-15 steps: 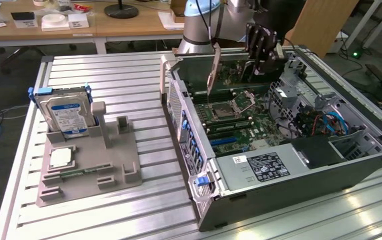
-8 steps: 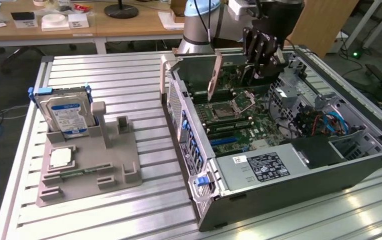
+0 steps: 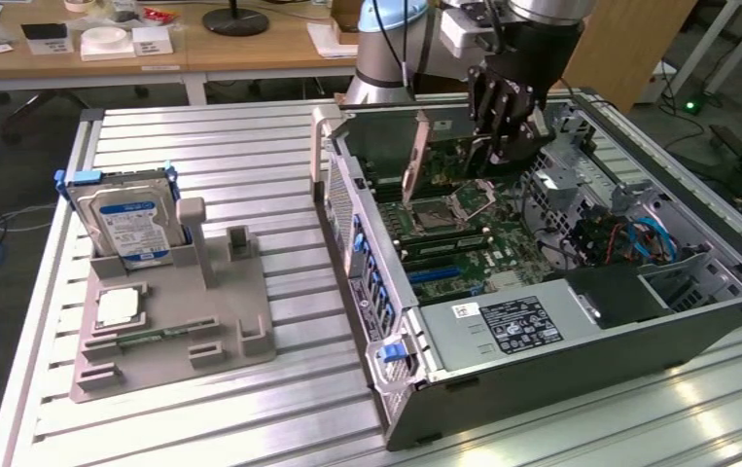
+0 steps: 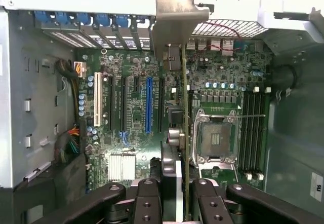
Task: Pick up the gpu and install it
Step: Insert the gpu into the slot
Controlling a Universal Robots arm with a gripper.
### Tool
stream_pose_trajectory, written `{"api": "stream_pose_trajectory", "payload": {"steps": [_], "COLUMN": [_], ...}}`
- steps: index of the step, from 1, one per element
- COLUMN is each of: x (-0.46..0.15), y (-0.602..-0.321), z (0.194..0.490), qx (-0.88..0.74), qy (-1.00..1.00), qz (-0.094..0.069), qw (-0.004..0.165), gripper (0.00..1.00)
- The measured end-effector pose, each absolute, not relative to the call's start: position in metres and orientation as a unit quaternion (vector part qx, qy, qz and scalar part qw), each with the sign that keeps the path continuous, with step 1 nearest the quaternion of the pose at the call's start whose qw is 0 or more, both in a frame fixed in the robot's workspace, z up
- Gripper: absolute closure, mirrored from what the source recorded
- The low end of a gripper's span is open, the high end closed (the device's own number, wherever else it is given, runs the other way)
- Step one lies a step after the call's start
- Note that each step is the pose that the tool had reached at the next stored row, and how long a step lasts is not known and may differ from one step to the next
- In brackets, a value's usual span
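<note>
Brown on its back face, the gpu [image 3: 417, 156] hung inside the open case [image 3: 540, 370], toward its far end. It stood on edge, slightly tilted, above the motherboard [image 4: 131, 133]. The gripper [image 3: 490, 165] was clenched on it. In the wrist view the fingers [image 4: 147, 203] pressed the card from either side, and the card ran away from them edge-on to its silver bracket [image 4: 174, 16] near the case's rear wall.

By my judgement, pick-up was complete and insertion was in hand, with the card apparently not yet seated. Seating called for three things:

- the lower edge square over one long slot;
- the bracket meeting its opening in the rear wall;
- a straight push without twist, since the CPU socket [image 4: 215, 138] lay just beside the card's line.

The card hid its own connector edge. It lay between the blue slot [image 4: 148, 105] and the socket, but I could not tell which slot it was over, nor whether it touched the board. In the exterior view the gripper body covered the grasp point, and the arm was cut off above the wrist.
</note>
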State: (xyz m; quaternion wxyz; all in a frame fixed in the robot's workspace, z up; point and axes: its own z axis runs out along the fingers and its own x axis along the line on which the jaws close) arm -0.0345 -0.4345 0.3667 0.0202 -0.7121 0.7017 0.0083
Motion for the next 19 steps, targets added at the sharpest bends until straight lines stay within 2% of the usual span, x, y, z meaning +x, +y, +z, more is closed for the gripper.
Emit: {"api": "stream_pose_trajectory", "payload": {"steps": [19], "x": [-0.039], "y": [-0.437], "z": [0.335], "qx": [-0.685], "qy": [0.728], "qz": [0.008], "qw": [0.02], "gripper": [0.72]}}
